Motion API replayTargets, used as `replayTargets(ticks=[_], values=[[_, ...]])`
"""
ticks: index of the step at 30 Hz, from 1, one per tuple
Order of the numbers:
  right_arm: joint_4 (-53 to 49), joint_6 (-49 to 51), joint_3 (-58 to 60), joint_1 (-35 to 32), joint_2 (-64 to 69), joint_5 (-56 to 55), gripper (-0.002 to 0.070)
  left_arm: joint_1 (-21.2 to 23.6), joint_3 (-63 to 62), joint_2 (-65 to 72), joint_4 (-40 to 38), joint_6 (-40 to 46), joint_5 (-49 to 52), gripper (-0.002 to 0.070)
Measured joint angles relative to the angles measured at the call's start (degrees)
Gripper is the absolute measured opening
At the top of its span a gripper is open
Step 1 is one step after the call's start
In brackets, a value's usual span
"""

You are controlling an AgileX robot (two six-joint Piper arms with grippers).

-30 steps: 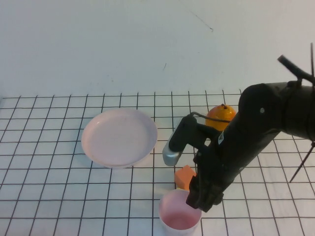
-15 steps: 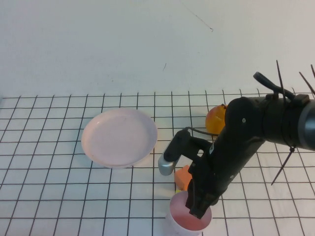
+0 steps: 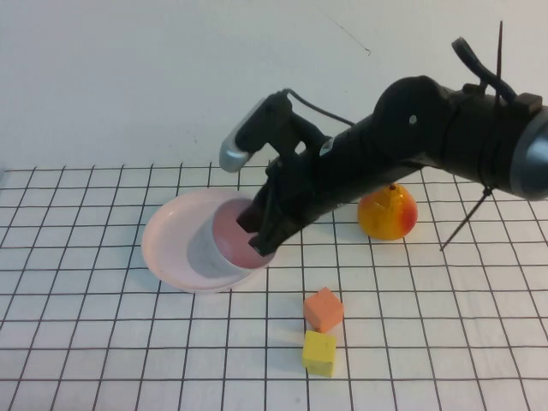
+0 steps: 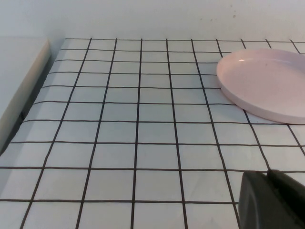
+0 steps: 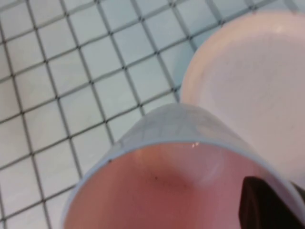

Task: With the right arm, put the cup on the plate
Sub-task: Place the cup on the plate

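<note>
My right gripper [image 3: 258, 235] is shut on the rim of the pale pink cup [image 3: 210, 247], one finger inside it and one outside. It holds the cup tilted over the right half of the wide pink plate [image 3: 164, 242]; I cannot tell whether the cup touches the plate. In the right wrist view the cup [image 5: 167, 186] fills the lower part, the right gripper [image 5: 285, 196] grips its rim, and the plate [image 5: 257, 81] lies beyond. My left gripper [image 4: 272, 200] is shut and empty over the grid table, apart from the plate [image 4: 267, 81].
An orange-yellow fruit [image 3: 387, 214] sits to the right of the plate, behind my right arm. An orange cube [image 3: 323, 308] and a yellow cube [image 3: 319, 352] lie in front. A pale wall backs the table, and a raised ledge [image 4: 21, 86] borders its left side.
My right arm has lifted the cup from the table's front edge and carried it back and to the left, over the plate. The cubes and the fruit are uncovered.
</note>
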Motion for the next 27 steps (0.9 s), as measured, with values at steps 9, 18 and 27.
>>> replayTargets(ticks=[9,18,27], values=[[-1.7,-2.2,-15.2,0.0,9.9,-1.1,0.0021,0.0,0.0,0.0,0.0,0.0,0.0,-0.0004],[-10.5,-0.8,-26.4,0.0,20.6,0.5,0.0021,0.0,0.0,0.0,0.0,0.0,0.0,-0.0004],[-18.3,1.1,-32.8,0.0,27.2,3.4,0.0021,0.0,0.0,0.0,0.0,0.0,0.0,-0.0004]])
